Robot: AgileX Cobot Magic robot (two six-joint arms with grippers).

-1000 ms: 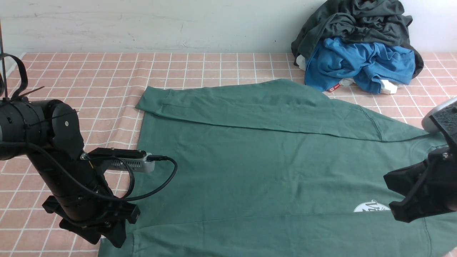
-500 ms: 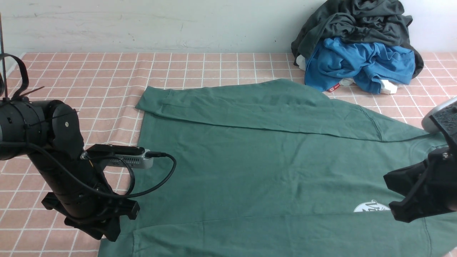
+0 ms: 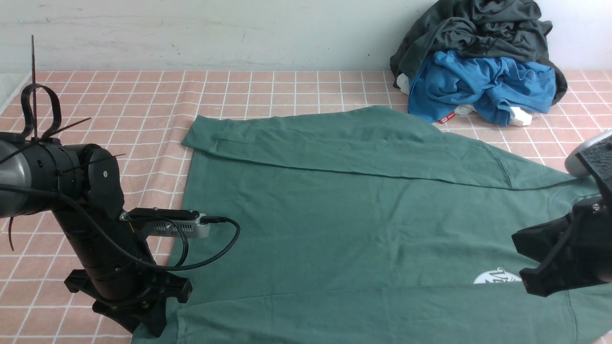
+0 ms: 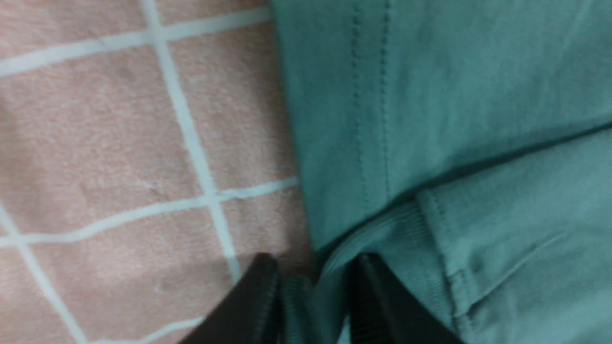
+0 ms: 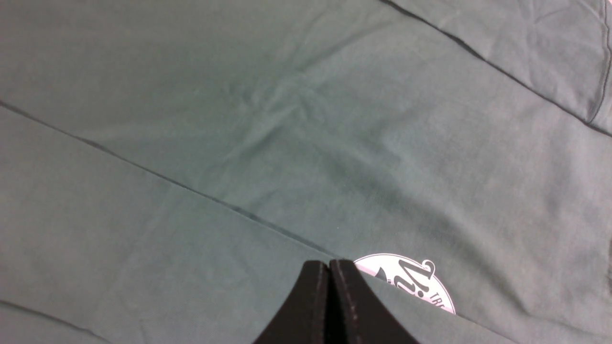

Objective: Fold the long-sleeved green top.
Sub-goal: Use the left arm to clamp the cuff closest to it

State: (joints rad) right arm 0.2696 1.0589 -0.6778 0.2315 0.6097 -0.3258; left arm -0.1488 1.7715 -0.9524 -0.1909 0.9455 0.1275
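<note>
"While the left gripper (image 4: 322, 286) is down at the near left corner of the green long-sleeved top (image 3: 306, 229), how do its jaws stand?"

"There's a bunched ridge of cloth between the two fingertips. Whether they're clamped on it, I can't tell."

"And the right gripper (image 5: 329, 263)?"

"Jaws together, nothing between them, over the shirt by its white logo (image 5: 406, 279)."

"Where does the shirt lie?"

"Spread across the pink checked cloth (image 3: 143, 110), in front of both arms. One long strip is folded over along the far edge, another along the near side, and that near one covers part of the logo. The near edge runs out of the front view."

"Anything beyond it?"

"At the far right, a rumpled pile: a blue garment (image 3: 483, 86) with a dark garment (image 3: 483, 33) heaped on and behind it, and some white fabric (image 3: 521, 116) poking out underneath. The wall (image 3: 215, 33) rises behind."
</note>
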